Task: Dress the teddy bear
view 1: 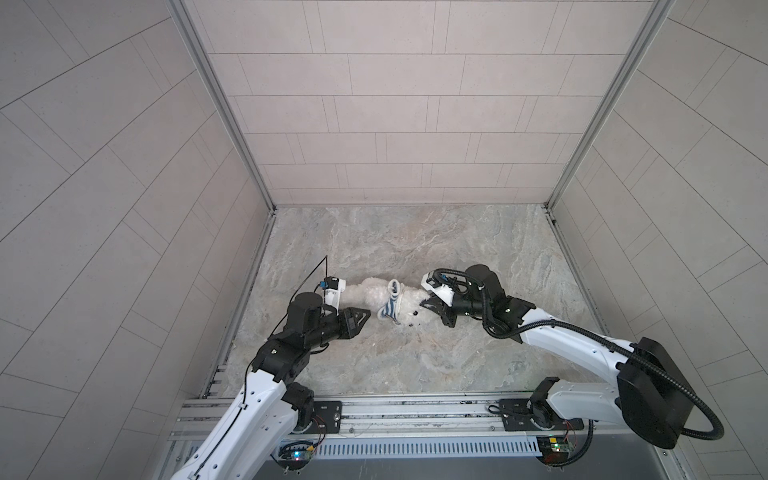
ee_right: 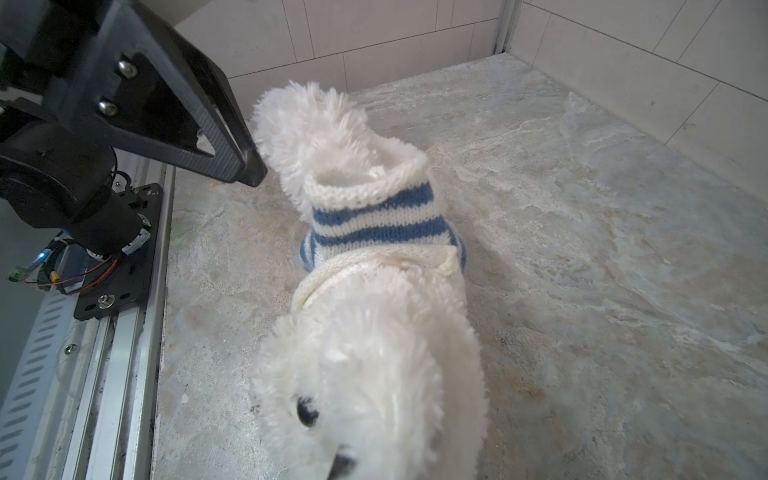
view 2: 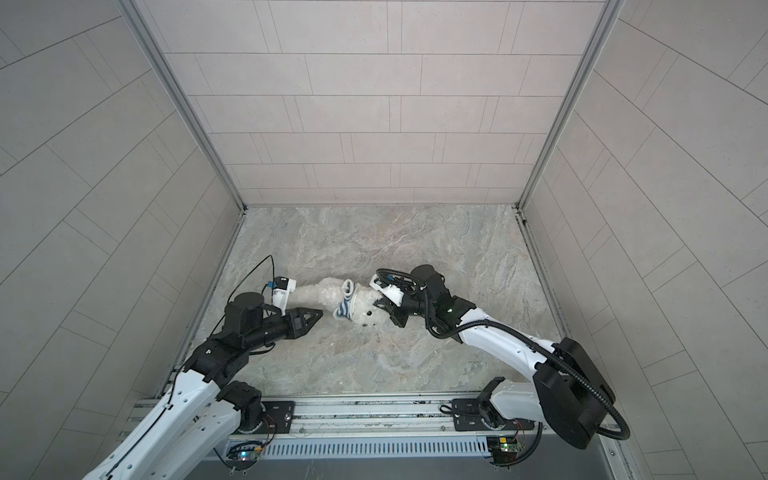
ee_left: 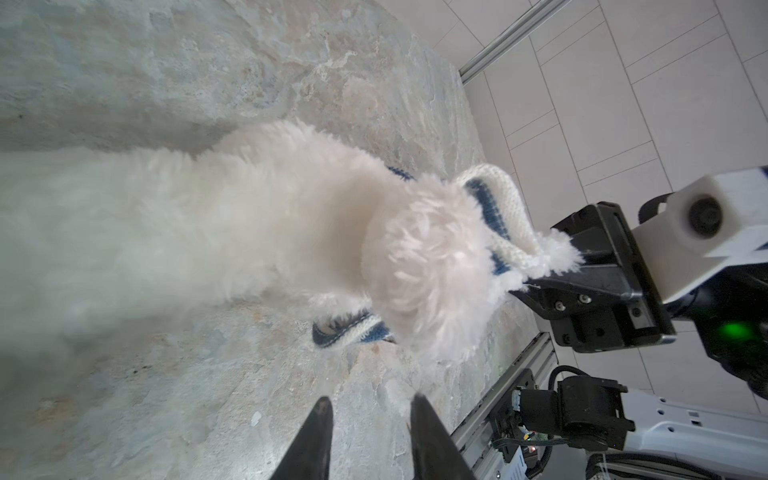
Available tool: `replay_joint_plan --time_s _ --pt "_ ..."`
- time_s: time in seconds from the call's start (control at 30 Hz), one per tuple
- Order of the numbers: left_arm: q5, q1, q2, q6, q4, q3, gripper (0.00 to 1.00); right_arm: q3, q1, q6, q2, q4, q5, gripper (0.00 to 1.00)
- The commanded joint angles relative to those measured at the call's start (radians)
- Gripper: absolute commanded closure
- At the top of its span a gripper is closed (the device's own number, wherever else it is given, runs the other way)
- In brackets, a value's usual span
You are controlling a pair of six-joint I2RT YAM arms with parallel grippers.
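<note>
The right claw (view 1: pixel 425 302) is seen closed, its jaws pinched together on the head fur of the teddy bear (view 1: pixel 370 293). In the left wrist view, white fluff and the end of a knit collar are pressed against this claw's tip. Whether the collar is gripped as well cannot be told.

The left claw (view 1: pixel 365 314) is held slightly open, and nothing is caught in it. In the left wrist view its jaws are parted by a narrow gap with only bare stone behind them. It is pointed at the bear's middle and kept just short of it, without touching.

The bear is stretched out between the two claws, with its head towards the right arm, its legs towards the left arm and its dark eyes turned upward. A blue-and-white striped shirt (ee_right: pixel 374 224) is bunched round its upper body just behind the head, and the lower body and legs are left bare.

The bear is laid on the grey marbled worktop (view 1: pixel 415 249), a little left of its middle. The worktop is enclosed by pale tiled walls (view 1: pixel 395 116).
</note>
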Motion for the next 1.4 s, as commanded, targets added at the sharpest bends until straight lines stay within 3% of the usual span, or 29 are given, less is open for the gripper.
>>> replay_joint_plan --time_s 0.0,0.17,0.37,0.47,0.57,0.73,0.83,1.03,1.37 --pt "-0.005 -0.007 -0.016 0.017 0.003 0.065 0.69 0.018 0.029 -0.068 -0.004 0.022 0.029 1.0" --pt "-0.019 -0.052 0.067 0.022 -0.012 0.212 0.67 0.015 0.048 -0.083 -0.007 0.011 0.057 1.0" --pt "-0.196 -0.236 0.215 -0.004 -0.057 0.345 0.65 0.004 0.062 -0.089 -0.015 0.022 0.072 1.0" --pt "-0.281 -0.296 0.26 0.002 -0.118 0.38 0.7 0.001 0.062 -0.087 -0.017 0.027 0.073 1.0" --pt "-0.298 -0.312 0.199 -0.009 -0.123 0.33 0.73 -0.006 0.062 -0.087 -0.023 0.034 0.074 1.0" --pt "-0.27 -0.31 -0.011 -0.016 -0.052 0.147 0.7 -0.016 0.061 -0.085 -0.025 0.036 0.07 1.0" --pt "-0.227 -0.31 -0.046 -0.04 -0.019 0.046 0.72 -0.017 0.061 -0.077 -0.041 0.037 0.067 1.0" --pt "-0.242 -0.29 -0.03 -0.066 0.186 -0.103 0.74 -0.023 0.06 -0.07 -0.064 0.037 0.055 1.0" --pt "-0.188 -0.2 0.144 -0.026 0.443 -0.153 0.72 -0.022 0.06 -0.071 -0.055 0.041 0.031 1.0"
